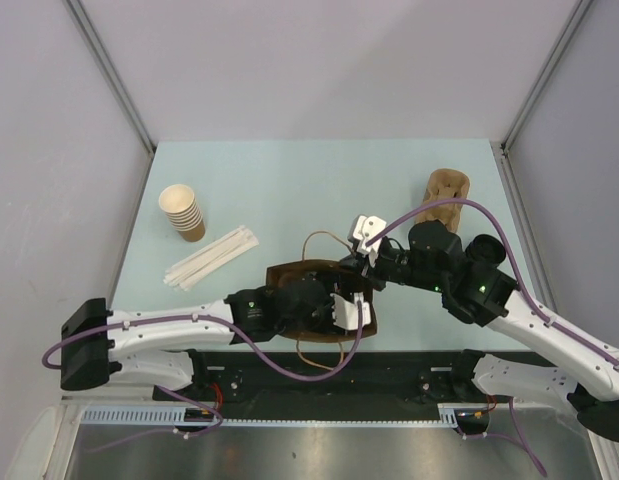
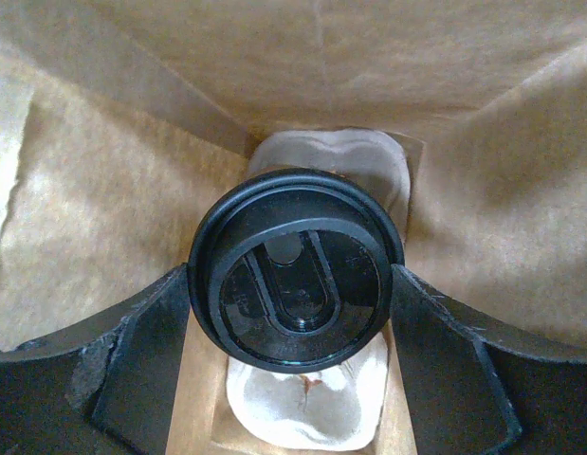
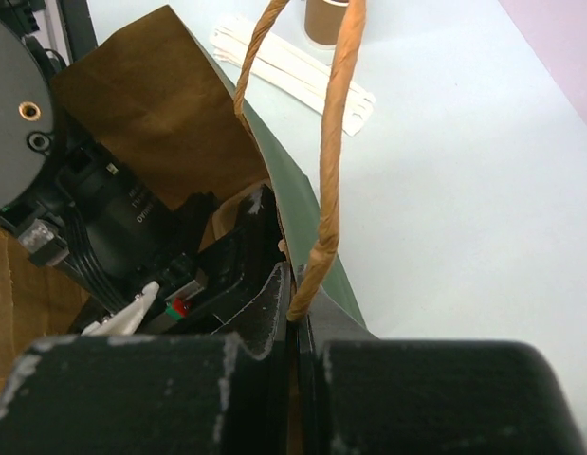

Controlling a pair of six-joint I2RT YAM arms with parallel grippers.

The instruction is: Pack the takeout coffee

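Observation:
The takeout coffee shows in the left wrist view as a round black lid (image 2: pixel 298 270), seen from above, deep inside the open bag (image 2: pixel 94 190). A pale pulp carrier (image 2: pixel 312 417) lies on the bag's floor under it. My left gripper (image 2: pixel 291 284) is down in the bag (image 1: pixel 289 272), its fingers (image 2: pixel 141 370) pressed against both sides of the lid. My right gripper (image 3: pixel 295 303) is shut on the bag's rim at the foot of a twisted paper handle (image 3: pixel 336 123). The bag is green outside (image 3: pixel 302 190) and brown inside. In the top view the right gripper (image 1: pixel 361 265) sits at the bag's far right rim.
A stack of lidless paper cups (image 1: pixel 182 212) stands at the far left. White wrapped sticks (image 1: pixel 211 258) lie beside it. A brown pulp carrier (image 1: pixel 446 190) lies at the far right. The left arm (image 1: pixel 169 328) runs along the near edge.

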